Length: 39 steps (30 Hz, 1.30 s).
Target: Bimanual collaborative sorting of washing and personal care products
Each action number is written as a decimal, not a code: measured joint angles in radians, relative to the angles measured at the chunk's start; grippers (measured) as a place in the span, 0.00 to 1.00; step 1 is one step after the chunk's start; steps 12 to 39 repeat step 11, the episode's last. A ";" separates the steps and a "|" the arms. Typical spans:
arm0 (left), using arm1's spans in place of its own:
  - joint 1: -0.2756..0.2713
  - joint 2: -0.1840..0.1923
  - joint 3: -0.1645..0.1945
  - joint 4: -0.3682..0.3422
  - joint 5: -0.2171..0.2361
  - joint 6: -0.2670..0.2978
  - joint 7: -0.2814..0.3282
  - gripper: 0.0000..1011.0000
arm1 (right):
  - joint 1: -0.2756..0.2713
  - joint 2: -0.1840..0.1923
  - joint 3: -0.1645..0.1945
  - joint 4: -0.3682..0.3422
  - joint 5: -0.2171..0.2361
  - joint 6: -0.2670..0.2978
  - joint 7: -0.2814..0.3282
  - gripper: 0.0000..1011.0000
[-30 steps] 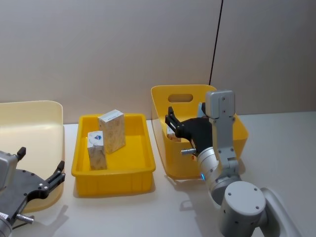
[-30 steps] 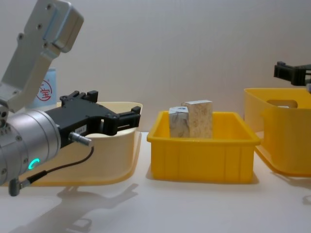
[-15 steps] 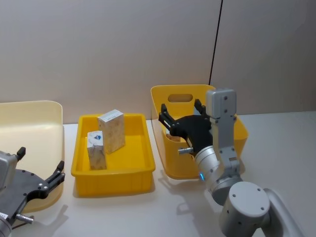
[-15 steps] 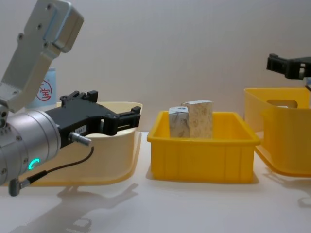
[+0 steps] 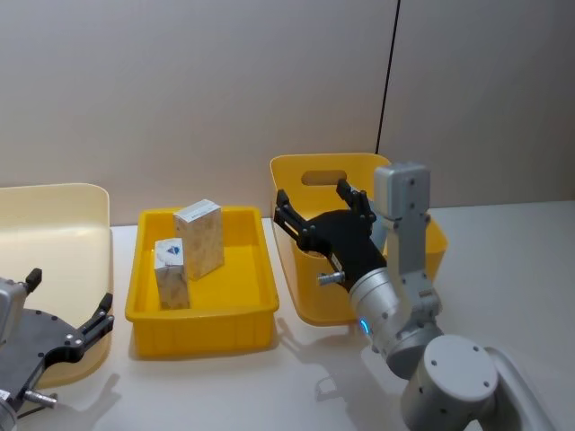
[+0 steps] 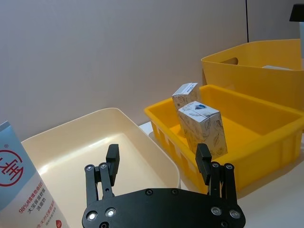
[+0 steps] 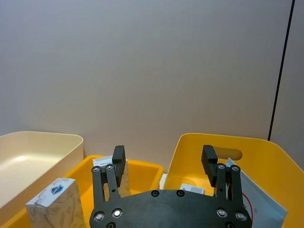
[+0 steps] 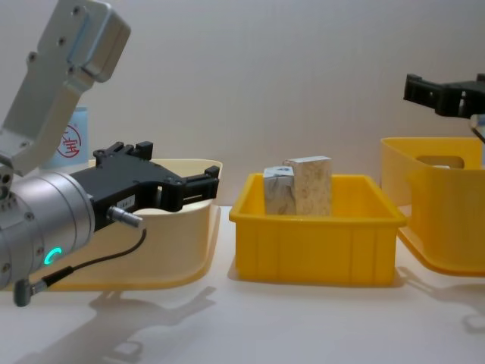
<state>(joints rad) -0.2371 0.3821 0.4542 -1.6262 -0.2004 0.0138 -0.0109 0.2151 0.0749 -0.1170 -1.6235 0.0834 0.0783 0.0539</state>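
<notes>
Two leaf-patterned cartons stand upright in the shallow yellow tray; the chest view shows them side by side. A light-blue tube with a red logo stands at the cream bin, also seen behind my left arm. My right gripper hovers open and empty above the left rim of the deep yellow bin. A pale tube and a small white carton lie inside that bin. My left gripper hangs open and empty at the cream bin's near edge.
The three containers stand in a row on the white table: cream bin on the left, shallow tray in the middle, deep bin on the right. A grey wall stands close behind them. Bare table lies in front.
My right gripper has risen slightly above the deep bin and shifted left toward the tray, still open and empty. The left arm and the cartons have not moved.
</notes>
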 joint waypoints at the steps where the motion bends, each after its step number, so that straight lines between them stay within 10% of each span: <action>1: 0.000 0.000 0.000 0.000 0.000 0.000 0.000 0.99 | -0.005 0.005 -0.002 -0.003 0.004 -0.001 0.000 0.99; 11: 0.000 0.000 0.000 0.000 0.000 0.000 0.000 0.99 | -0.078 0.089 -0.037 -0.049 0.069 -0.014 0.004 0.99; 39: 0.000 0.000 0.000 0.000 0.000 0.000 0.000 0.99 | -0.078 0.089 -0.037 -0.049 0.069 -0.014 0.004 0.99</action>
